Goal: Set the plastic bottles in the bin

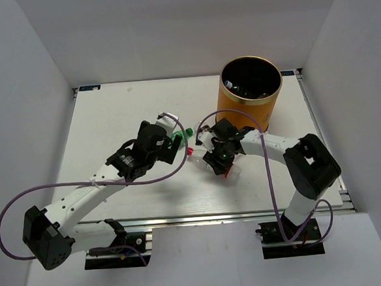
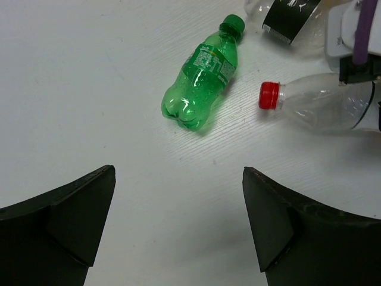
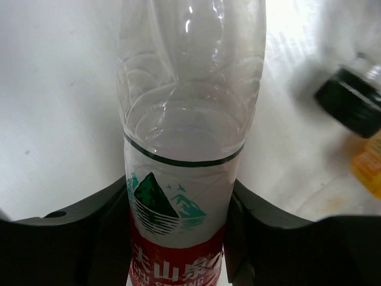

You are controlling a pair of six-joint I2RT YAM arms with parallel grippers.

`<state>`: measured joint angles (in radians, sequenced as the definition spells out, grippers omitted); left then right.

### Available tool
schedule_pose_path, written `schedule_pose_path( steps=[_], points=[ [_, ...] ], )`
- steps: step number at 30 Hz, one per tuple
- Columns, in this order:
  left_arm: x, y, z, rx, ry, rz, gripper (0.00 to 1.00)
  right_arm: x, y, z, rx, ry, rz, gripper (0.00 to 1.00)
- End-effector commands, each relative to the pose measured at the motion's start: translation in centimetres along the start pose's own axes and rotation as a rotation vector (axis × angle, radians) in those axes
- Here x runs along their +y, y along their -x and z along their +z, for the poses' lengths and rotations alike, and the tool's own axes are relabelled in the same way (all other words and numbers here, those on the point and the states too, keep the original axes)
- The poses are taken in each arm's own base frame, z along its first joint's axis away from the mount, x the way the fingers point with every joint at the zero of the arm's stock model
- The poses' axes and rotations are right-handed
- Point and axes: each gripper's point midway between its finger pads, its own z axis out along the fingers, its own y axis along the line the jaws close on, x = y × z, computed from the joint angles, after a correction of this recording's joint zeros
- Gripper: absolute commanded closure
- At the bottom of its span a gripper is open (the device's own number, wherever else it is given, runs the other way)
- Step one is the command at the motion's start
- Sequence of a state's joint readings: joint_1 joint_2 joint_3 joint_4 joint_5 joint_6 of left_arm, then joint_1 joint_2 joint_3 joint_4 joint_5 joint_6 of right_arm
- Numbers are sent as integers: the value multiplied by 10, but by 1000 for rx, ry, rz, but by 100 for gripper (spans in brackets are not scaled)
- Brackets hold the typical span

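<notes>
Over the table from above, the orange bin (image 1: 246, 113) stood at the far right, and both arms reached toward the middle. Through the left wrist camera, my left claw (image 2: 178, 179) hung released with nothing in it, and the green bottle (image 2: 202, 74) lay on its side just beyond. Through the right wrist camera, my right claw (image 3: 178, 232) was grasping the clear bottle (image 3: 184, 149) at its red label. I judged it light, thin-walled and slick, so the labelled waist seemed the safest hold.
</notes>
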<state>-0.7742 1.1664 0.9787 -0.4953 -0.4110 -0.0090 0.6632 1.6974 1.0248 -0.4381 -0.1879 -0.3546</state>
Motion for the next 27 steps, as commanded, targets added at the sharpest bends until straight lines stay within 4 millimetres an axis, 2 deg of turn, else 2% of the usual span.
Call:
schedule_pose_path(
  steps=[1,2,3,4,5,7,8,11,12,14,15,16,18,19,21,22,23,25,26,27],
  points=[
    [1,0,1,-7,1,20,3,23,17,-23,-62,110,-97,68],
    [5,-1,2,-5,8,24,3,40,19,-32,-74,199,-99,72],
    [1,-4,5,9,-4,30,3,42,35,-49,-137,193,-138,77],
    [0,-7,8,22,-5,50,3,46,39,-57,-162,209,-157,77],
    [-4,-7,9,21,-34,71,3,48,51,-74,-216,199,-178,77],
    [-9,-12,16,43,-46,93,1,46,70,-105,-310,147,-210,77],
    [-9,-8,18,41,-46,92,1,43,85,-121,-352,115,-224,75],
    [-9,-10,27,67,-40,105,1,31,109,-161,-441,-7,-221,74],
    [-9,-10,27,67,-40,105,1,14,117,-177,-457,-111,-202,74],
    [-12,-13,29,77,-51,109,1,1,133,-207,-527,-207,-181,72],
    [-12,-13,29,77,-51,109,1,-15,140,-225,-559,-307,-164,72],
    [-14,-10,30,65,-59,104,1,-21,148,-240,-593,-349,-154,72],
    [-12,-8,31,57,-61,107,1,-35,156,-256,-626,-420,-131,70],
    [-12,-6,32,48,-61,116,1,-47,167,-277,-667,-483,-117,70],
    [-14,-1,33,31,-71,119,1,-63,175,-286,-685,-543,-96,69],
    [-13,-2,36,33,-75,114,1,-77,186,-314,-734,-616,-78,69],
    [-15,-5,39,46,-76,118,1,-88,193,-306,-726,-625,-68,69],
    [-15,0,41,32,-75,123,1,-106,204,-336,-779,-693,-42,69],
    [-13,-2,47,40,-68,129,1,-116,215,-337,-795,-705,-38,69],
    [-15,-9,53,64,-71,150,1,-124,216,-341,-802,-721,-26,69]
  ],
)
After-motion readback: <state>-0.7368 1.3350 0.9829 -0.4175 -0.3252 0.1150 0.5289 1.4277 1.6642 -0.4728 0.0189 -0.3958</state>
